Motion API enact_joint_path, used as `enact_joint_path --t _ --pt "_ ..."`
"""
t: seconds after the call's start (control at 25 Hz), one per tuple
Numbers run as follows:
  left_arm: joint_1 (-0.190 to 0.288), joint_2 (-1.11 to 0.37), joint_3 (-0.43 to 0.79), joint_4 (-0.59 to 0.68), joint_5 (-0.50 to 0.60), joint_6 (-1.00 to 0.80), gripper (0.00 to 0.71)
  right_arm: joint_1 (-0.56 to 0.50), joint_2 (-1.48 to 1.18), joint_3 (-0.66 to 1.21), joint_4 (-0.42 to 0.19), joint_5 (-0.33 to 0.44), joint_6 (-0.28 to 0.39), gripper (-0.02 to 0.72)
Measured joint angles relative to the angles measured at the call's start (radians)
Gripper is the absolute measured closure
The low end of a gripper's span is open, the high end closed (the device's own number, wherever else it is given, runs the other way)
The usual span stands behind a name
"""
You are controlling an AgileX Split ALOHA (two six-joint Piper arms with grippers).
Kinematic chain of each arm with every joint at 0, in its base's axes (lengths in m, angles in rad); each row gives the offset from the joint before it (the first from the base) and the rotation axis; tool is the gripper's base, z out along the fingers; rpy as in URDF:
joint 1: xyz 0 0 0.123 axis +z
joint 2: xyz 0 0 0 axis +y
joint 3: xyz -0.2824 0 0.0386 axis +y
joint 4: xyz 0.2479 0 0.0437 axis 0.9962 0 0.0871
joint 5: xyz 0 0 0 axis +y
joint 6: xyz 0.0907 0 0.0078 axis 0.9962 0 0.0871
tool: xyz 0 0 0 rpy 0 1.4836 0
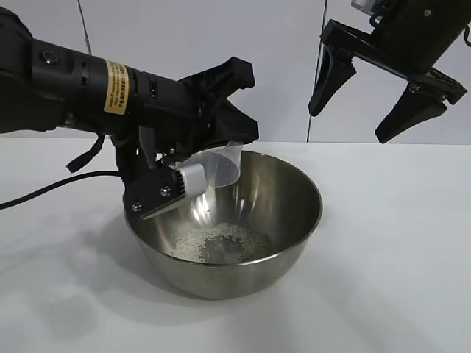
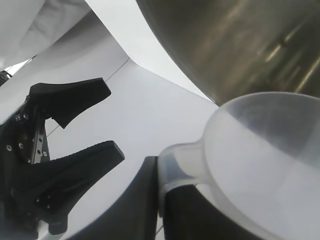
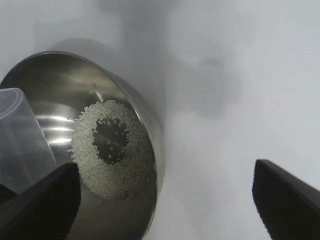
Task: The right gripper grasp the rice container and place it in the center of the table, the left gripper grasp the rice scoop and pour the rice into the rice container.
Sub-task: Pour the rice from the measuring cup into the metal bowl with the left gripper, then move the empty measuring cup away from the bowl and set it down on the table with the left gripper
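Your left pincer (image 1: 193, 179) pinched the rice scoop (image 1: 221, 168) by its handle, tipped over the rice container (image 1: 294, 220) on the counter (image 1: 397, 279). The rice (image 1: 217, 241) lay ringed inside. Your right pincer (image 1: 379, 99) hung spread above.

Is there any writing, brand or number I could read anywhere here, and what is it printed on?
Yellow label on the left arm: it carries dark print, too small and blurred to read.
Rice scoop, rice container, table, right gripper: no words, numbers or marks visible in any view.
So nothing here can be read.
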Motion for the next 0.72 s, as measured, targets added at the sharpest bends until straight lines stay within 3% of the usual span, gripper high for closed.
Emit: enact_joint_path --t 0.24,0.72 --pt "0.0 0.0 0.0 0.002 -0.014 -0.083 0.707 0.0 0.0 0.0 0.0 0.0 0.0 0.063" --pt "0.0 0.0 0.019 -0.038 -0.216 -0.417 0.707 0.0 0.0 0.0 0.0 0.0 0.0 0.063"
